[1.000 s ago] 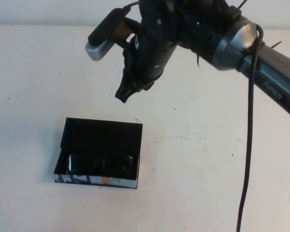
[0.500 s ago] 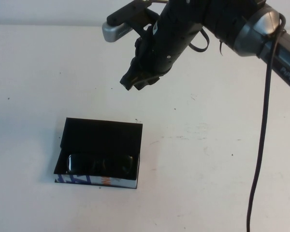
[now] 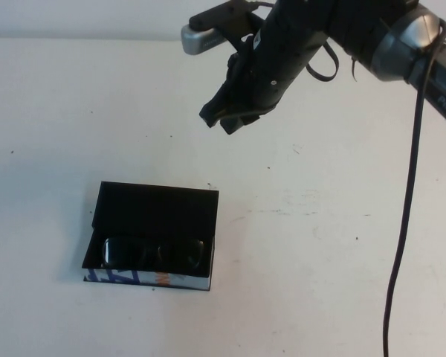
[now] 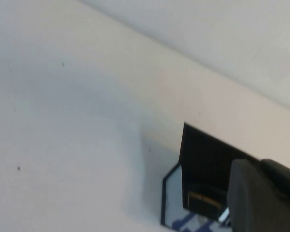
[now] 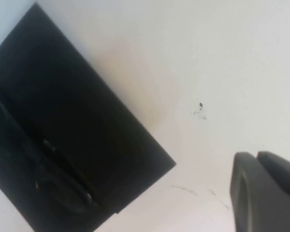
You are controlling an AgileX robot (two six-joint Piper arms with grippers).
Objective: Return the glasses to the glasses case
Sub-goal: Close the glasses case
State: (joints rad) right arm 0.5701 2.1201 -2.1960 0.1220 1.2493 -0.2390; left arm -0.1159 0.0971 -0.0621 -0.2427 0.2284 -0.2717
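I see the glasses case (image 3: 152,238) near the front of the white counter (image 3: 320,245), its flap lid open and standing up behind the tray. The glasses (image 3: 154,253) lie inside the tray, along its patterned front wall. Nothing touches the case or rests on it.

Beyond the case, well apart from it and up off the counter, hangs the right claw (image 3: 224,117), behind and to the right of the case. Its fingers look pressed together and nothing is in them. The right arm's black cable (image 3: 401,223) drops down to the right of the case, well clear of it.

From the right wrist camera I get the open case (image 5: 63,140) with the dark frame (image 5: 43,169) in it, and one finger (image 5: 261,193) at the edge.

The left claw (image 4: 263,195) shows only as a dark blurred finger in its own wrist camera, just beside the case (image 4: 198,179); it is clenched on nothing.
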